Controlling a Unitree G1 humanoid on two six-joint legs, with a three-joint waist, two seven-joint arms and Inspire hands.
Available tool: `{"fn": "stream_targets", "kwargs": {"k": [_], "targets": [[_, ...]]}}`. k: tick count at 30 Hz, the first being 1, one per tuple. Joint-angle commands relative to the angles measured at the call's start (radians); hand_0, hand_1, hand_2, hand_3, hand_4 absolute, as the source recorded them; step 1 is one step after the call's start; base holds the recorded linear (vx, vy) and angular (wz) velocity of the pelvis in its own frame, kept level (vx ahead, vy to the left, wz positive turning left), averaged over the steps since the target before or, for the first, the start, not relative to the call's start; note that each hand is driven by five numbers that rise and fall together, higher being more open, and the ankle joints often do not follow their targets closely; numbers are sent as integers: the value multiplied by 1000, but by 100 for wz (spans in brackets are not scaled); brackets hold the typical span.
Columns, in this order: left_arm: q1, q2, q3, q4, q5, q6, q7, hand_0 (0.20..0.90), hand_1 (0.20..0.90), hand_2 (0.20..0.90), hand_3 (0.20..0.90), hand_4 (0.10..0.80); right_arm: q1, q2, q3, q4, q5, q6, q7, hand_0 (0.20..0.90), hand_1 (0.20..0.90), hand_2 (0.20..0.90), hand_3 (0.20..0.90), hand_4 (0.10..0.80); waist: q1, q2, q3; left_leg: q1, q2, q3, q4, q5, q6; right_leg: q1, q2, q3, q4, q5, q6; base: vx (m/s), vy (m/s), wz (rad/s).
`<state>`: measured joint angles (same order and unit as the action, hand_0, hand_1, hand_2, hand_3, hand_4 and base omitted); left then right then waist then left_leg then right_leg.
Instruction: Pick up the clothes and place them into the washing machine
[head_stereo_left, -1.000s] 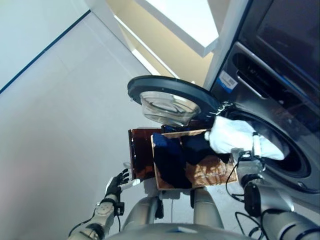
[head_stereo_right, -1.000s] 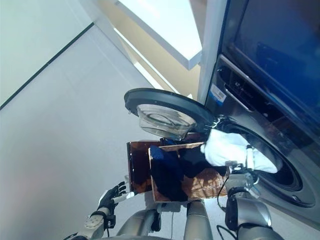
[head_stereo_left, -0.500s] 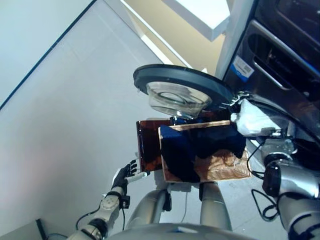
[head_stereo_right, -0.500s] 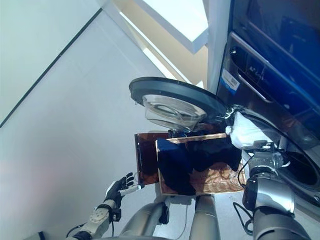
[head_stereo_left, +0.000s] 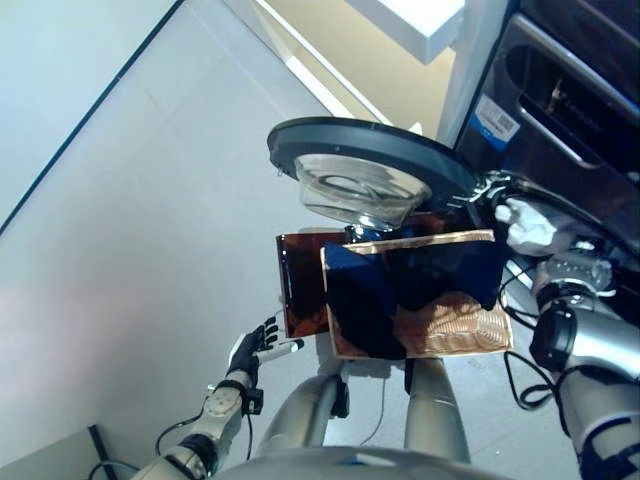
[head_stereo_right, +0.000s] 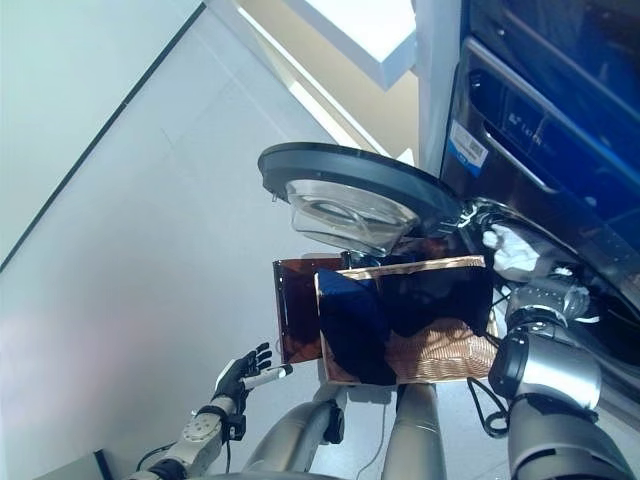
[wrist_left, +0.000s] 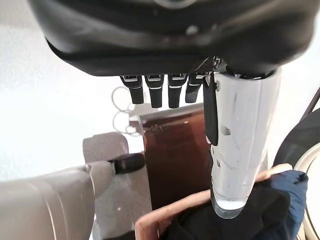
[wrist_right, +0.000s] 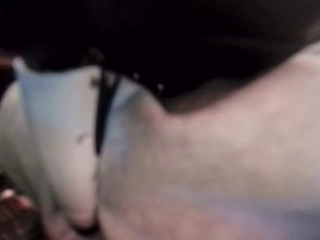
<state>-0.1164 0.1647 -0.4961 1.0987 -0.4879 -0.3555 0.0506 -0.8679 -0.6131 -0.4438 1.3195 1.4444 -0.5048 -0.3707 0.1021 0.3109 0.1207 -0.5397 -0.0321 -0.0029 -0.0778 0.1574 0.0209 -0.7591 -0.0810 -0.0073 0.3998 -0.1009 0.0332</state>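
Landmark: washing machine (head_stereo_left: 560, 110), dark front, round door (head_stereo_left: 365, 165) swung open toward the robot.

- White garment (head_stereo_left: 528, 225): at the drum opening beside the door hinge. A second ago it showed as a large white bundle outside the opening; now only a small part is visible, so most appears to have gone in. This item looks nearly delivered.
- Right hand (head_stereo_right: 545, 297): at the opening, just below the white garment. Fingers hidden; it holds the cloth.
- Basket (head_stereo_left: 455, 335): woven, directly below the open door, with dark blue clothes (head_stereo_left: 365, 300) inside, unchanged; these remain to be loaded.
- Left hand (head_stereo_left: 250, 350): well away from the machine, beside the basket, fingers straight, empty.
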Motion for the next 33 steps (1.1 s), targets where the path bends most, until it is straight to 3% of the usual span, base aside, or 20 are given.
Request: {"fn": "stream_targets", "kwargs": {"k": [1, 6, 18, 25, 26, 27, 28, 33], "targets": [[-33, -4, 3, 54, -37, -36, 31, 900, 900, 900, 900, 800, -76, -195, 52, -85, -65, -113, 4, 200, 200, 200, 200, 300, -30, -27, -49, 74, -45, 23, -9, -82, -61, 186, -6, 4, -329, 177, 10, 0, 0, 0], [-34, 8, 21, 57, -9, -44, 32, 900, 900, 900, 900, 800, -90, -270, 150, 7, -186, -14, 31, 200, 200, 200, 200, 300, -28, -35, -46, 71, -45, 30, -9, -82, -59, 180, -9, 5, -334, 185, 12, -8, 8, -7], [-26, 17, 10, 19, 3, -51, 26, 900, 900, 900, 900, 800, -156, -300, 179, 3, -152, -38, 55, 200, 200, 200, 200, 300, -13, -33, -55, 65, -45, 19, -9, -73, -68, 192, -9, -6, -345, 187, 10, -1, -8, 6], [-28, 21, 25, 30, 7, -54, 29, 900, 900, 900, 900, 800, -137, -268, 178, 17, -153, -25, 69, 200, 200, 200, 200, 300, -9, -37, -55, 61, -45, 15, -9, -72, -68, 189, -8, -7, -349, 192, 10, -1, -1, 0], [-28, 22, 28, 33, 8, -53, 30, 900, 900, 900, 900, 800, -131, -261, 178, 18, -157, -20, 73, 510, 510, 510, 510, 522, -9, -38, -54, 61, -45, 16, -9, -73, -67, 189, -8, -7, -350, 193, 10, -3, 5, -4], [-28, 22, 28, 34, 9, -53, 30, 900, 900, 900, 900, 800, -130, -261, 177, 17, -157, -20, 74, 510, 510, 510, 510, 522, -9, -39, -54, 62, -45, 16, -9, -73, -67, 190, -8, -7, -351, 193, 10, -2, 4, -5], [-28, 22, 32, 36, 7, -54, 30, 900, 900, 900, 900, 800, -124, -250, 179, 26, -165, -15, 73, 900, 900, 900, 900, 800, -10, -42, -54, 61, -44, 19, -9, -73, -67, 190, -8, -7, -353, 195, 10, -5, 5, -5], [-33, 20, 33, 38, 5, -53, 29, 900, 900, 900, 900, 800, -116, -234, 170, 40, -156, -11, 68, 900, 900, 900, 900, 800, -11, -49, -56, 60, -43, 21, -9, -73, -67, 196, -7, -7, -364, 198, 11, -4, 9, -3]]}}
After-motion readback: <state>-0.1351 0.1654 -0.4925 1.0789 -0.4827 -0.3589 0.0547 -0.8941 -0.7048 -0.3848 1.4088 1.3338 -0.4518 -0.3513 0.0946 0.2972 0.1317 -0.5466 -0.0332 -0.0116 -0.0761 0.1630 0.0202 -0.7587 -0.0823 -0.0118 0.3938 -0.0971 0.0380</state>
